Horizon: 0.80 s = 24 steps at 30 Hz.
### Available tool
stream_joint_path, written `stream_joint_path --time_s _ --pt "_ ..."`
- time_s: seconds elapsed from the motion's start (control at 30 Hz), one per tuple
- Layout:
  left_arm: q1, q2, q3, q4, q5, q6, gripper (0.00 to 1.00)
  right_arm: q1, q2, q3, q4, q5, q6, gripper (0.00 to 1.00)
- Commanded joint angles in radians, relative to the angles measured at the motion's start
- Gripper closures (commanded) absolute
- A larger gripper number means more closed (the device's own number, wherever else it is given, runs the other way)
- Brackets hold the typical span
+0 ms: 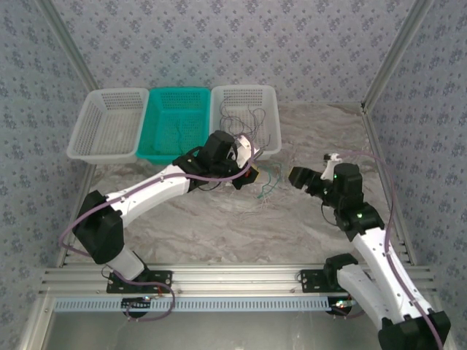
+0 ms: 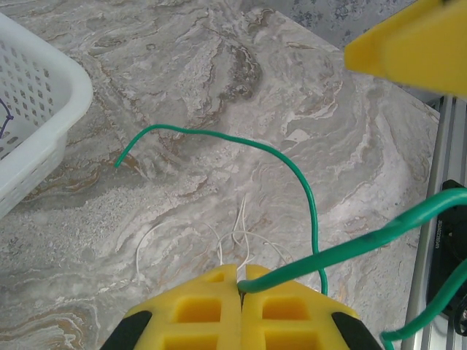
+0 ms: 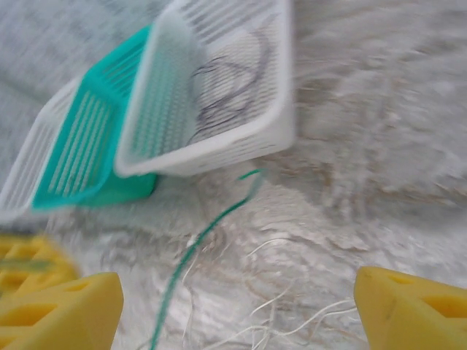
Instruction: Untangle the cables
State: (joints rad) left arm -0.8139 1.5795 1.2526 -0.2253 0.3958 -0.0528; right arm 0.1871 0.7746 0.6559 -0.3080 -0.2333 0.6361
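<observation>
The cables lie loose on the marble-patterned table, in the gap between the two claws. A green cable comes out of the seam of the left claw, whose yellow fingers are clenched on it. It arcs away ahead of the fingertips to a free end near the corner of a white basket, while another stretch runs off to that claw's right. Thin white cables loop on the table just ahead of the same fingertips.

In the right wrist view, the green cable runs ahead of the right claw, nearer the finger at the view's left. White cables lie between the fingers, which stand wide apart, gripping nothing. Beyond them, dark grey cables lie inside the white basket, with a teal basket touching its side.
</observation>
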Motion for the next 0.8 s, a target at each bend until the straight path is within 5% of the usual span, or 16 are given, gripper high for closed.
stream_joint_path --time_s 0.0,0.17,0.33,0.47,0.6,0.73,0.77 --pt "-0.002 0.007 0.011 0.028 -0.002 -0.005 1.00 -0.084 0.119 0.010 -0.012 -0.107 0.297 0.13" --pt "-0.002 -0.003 0.012 0.007 -0.015 0.001 1.00 -0.066 0.337 0.119 0.005 -0.299 0.283 0.07" --pt "-0.001 -0.013 0.005 0.007 -0.028 -0.003 1.00 -0.015 0.411 0.140 0.066 -0.294 0.314 0.11" --pt "-0.001 -0.018 -0.001 0.025 -0.038 -0.010 1.00 0.017 0.464 0.152 0.057 -0.228 0.332 0.42" --pt "-0.002 -0.019 0.002 0.030 -0.046 -0.007 1.00 0.018 0.498 0.150 0.066 -0.209 0.345 0.55" --pt "-0.001 -0.023 -0.002 0.027 -0.060 -0.009 1.00 0.010 0.497 0.150 0.058 -0.167 0.312 0.99" --pt "-0.001 -0.029 -0.002 0.018 -0.069 -0.008 1.00 0.003 0.485 0.147 0.035 -0.136 0.297 1.00"
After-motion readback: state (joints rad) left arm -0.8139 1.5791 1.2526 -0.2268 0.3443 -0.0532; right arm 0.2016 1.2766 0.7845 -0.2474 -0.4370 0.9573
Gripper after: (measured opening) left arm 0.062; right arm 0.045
